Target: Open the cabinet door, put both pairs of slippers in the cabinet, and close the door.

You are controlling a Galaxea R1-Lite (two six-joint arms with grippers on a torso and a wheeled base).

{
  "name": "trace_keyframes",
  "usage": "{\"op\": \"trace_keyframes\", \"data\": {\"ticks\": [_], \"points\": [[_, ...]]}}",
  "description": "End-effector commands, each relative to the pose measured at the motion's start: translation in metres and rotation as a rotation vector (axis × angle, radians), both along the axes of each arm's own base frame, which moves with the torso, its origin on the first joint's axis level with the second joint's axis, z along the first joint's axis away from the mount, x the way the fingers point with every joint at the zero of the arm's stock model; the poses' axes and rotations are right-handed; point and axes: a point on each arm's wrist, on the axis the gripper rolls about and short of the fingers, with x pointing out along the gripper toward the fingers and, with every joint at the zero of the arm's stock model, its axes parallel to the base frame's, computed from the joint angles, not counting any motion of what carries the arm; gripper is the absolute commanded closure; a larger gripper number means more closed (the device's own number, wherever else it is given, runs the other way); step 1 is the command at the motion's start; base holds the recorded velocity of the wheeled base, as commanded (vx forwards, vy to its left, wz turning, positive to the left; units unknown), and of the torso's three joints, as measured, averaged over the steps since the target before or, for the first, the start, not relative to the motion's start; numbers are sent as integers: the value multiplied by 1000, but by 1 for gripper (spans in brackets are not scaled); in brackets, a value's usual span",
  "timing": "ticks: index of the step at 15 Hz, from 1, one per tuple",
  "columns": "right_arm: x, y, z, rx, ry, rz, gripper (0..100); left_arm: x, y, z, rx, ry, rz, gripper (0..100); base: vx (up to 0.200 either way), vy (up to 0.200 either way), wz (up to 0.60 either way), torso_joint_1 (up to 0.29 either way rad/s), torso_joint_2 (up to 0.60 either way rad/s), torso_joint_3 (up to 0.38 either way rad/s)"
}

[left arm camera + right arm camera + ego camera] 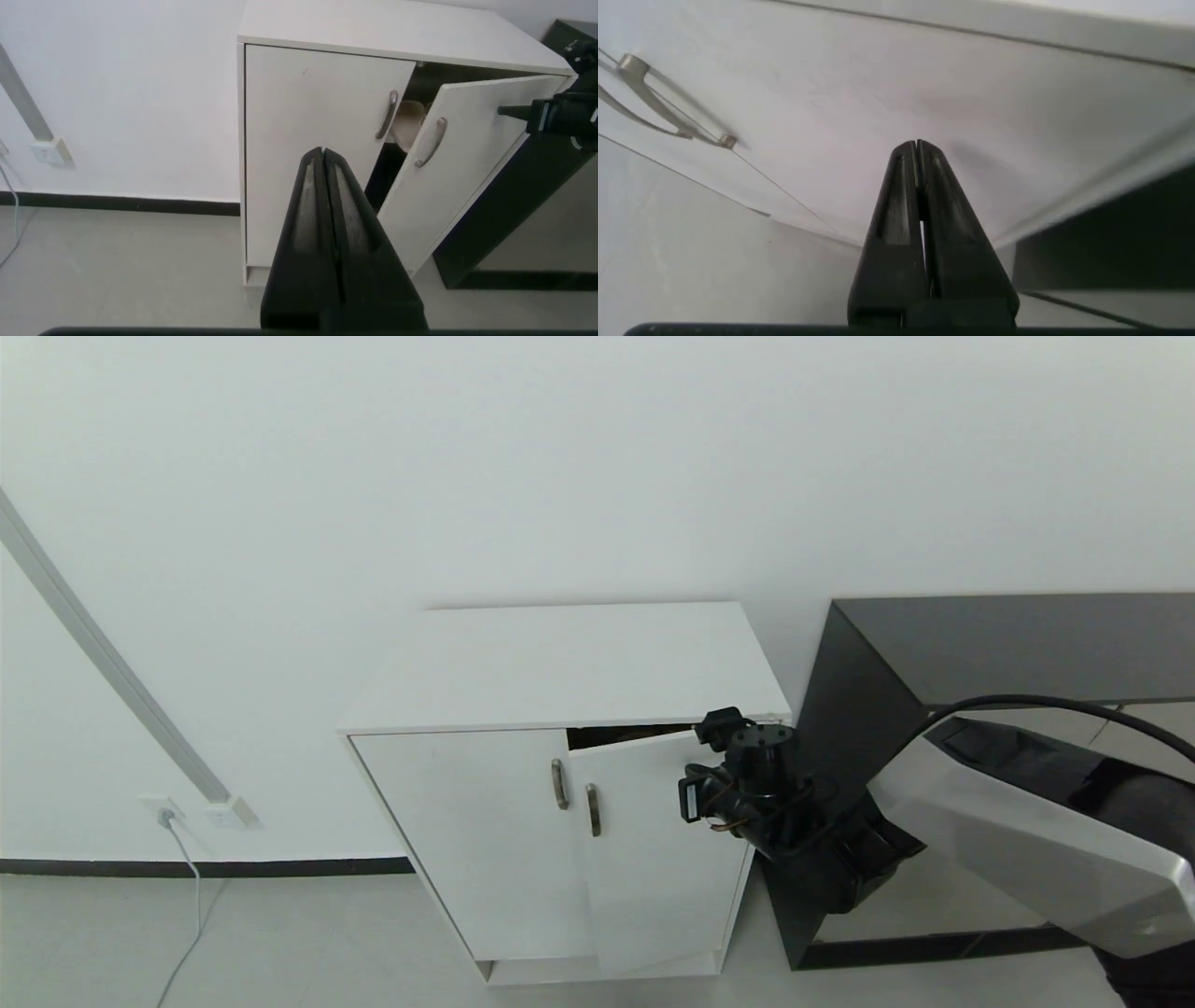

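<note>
The white cabinet (569,663) stands against the wall. Its left door (467,831) is closed and its right door (653,859) hangs ajar, leaving a dark gap along the top. My right gripper (689,795) is shut and empty, with its tip against the outer face of the ajar door (906,84), toward the hinge side and away from the handle (673,112). From the left wrist view the right gripper (509,111) meets that door (476,159) near its top. A beige rounded shape (408,123), perhaps a slipper, shows inside. My left gripper (322,159) is shut and empty, well short of the cabinet.
A dark grey low unit (980,644) stands directly right of the cabinet. A wall socket with a trailing cable (168,817) and a slanted conduit (103,663) are at the left. Open grey floor (280,943) lies in front.
</note>
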Motion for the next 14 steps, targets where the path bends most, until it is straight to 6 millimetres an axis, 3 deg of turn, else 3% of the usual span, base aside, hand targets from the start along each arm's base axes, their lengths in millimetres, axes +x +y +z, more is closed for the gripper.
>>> {"op": "trace_keyframes", "data": {"ticks": [1, 8, 14], "points": [[5, 2, -4, -6, 6, -1, 100, 0, 0, 0, -1, 0, 0, 100, 0, 0, 0, 0, 0, 0], [20, 2, 3, 2, -5, -19, 100, 0, 0, 0, -1, 0, 0, 100, 0, 0, 0, 0, 0, 0], [22, 0, 3, -3, -3, -36, 100, 0, 0, 0, -1, 0, 0, 100, 0, 0, 0, 0, 0, 0]]}}
